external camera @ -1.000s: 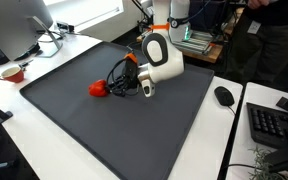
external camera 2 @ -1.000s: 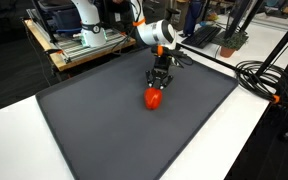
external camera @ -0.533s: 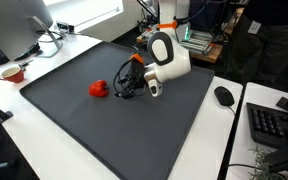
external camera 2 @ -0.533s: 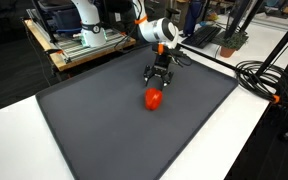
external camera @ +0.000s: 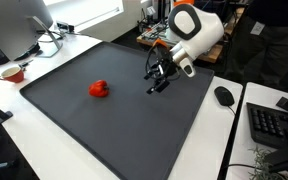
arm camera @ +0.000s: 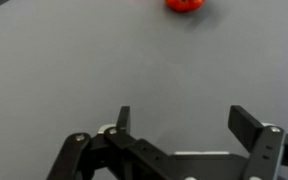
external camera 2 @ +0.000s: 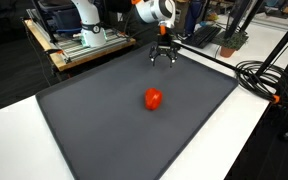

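A small red object [external camera: 100, 89] [external camera 2: 153, 99] lies alone on the dark grey mat [external camera: 74, 115] [external camera 2: 84, 120]. In the wrist view it shows at the top edge [arm camera: 186, 4]. My gripper [external camera: 158, 78] [external camera 2: 163, 54] [arm camera: 184, 118] hangs above the mat, well away from the red object and nearer the mat's far side. Its jaws are spread wide with nothing between them. The white arm reaches in from the back of the table.
A computer mouse [external camera: 224, 96] and a black keyboard [external camera: 276, 124] sit on the white desk beside the mat. A monitor [external camera: 14, 25] and a small red cup [external camera: 12, 72] stand on the opposite side. Black cables [external camera 2: 269, 80] run along the mat's edge.
The gripper opened and let go of the red object, which stays on the mat. It then rose and drew back away from the object.
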`<state>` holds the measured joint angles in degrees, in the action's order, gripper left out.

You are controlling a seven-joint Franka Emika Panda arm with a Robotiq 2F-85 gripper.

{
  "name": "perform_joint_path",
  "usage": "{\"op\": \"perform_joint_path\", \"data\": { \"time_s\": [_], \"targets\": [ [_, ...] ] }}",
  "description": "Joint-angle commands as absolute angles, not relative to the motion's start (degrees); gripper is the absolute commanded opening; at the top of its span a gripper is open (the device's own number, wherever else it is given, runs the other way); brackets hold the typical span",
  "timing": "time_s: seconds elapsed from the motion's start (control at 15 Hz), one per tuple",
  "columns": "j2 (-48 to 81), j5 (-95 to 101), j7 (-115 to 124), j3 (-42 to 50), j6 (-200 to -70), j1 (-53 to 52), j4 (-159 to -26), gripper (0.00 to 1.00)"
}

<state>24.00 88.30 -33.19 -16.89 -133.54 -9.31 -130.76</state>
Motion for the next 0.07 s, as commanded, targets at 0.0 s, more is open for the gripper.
{"op": "perform_joint_path", "data": {
  "time_s": [0.0],
  "targets": [
    [21.13,87.97,-33.43,-16.33,-137.10,-10.60,-132.63,1.00]
  ]
}}
